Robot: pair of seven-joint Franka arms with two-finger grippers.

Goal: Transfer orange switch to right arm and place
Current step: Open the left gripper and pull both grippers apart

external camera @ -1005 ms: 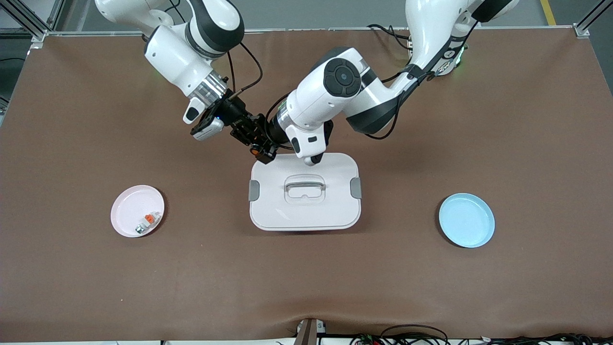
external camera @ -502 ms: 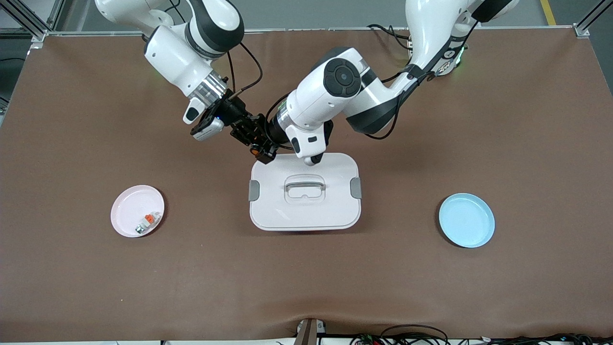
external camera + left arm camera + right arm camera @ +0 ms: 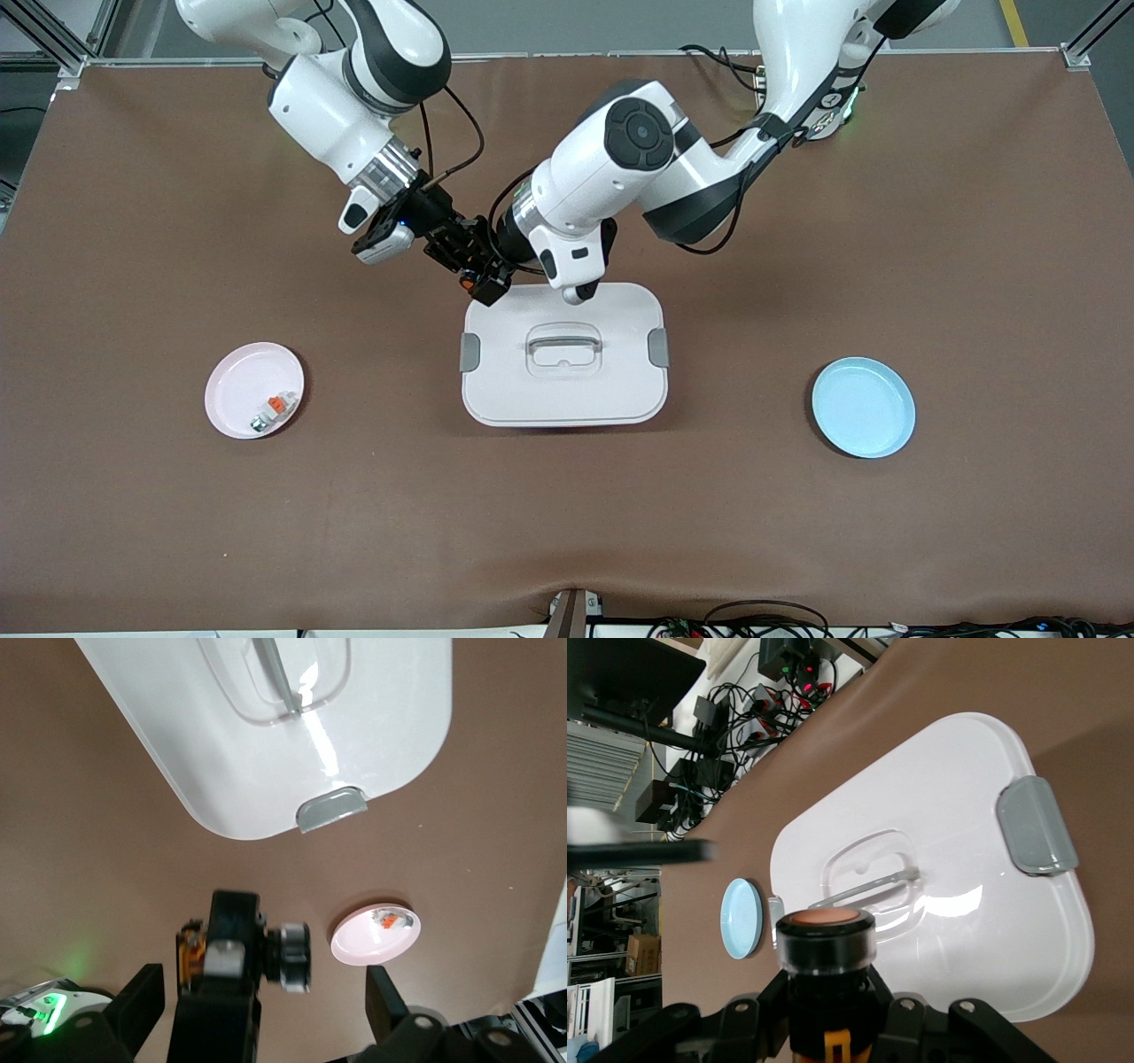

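While unreadable, orange switch (image 3: 824, 948) label — orange.

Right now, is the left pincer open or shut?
Open. In the left wrist view its fingers stand wide apart, and the orange switch sits only in the right pincer.

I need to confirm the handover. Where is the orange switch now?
The orange switch is clamped in the right end effector, in the air by the white lidded box's corner; the left end effector stands open around it.

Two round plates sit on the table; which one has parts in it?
The pink plate, toward the right arm's end, holds a small white-grey part with an orange piece. The blue plate holds nothing.
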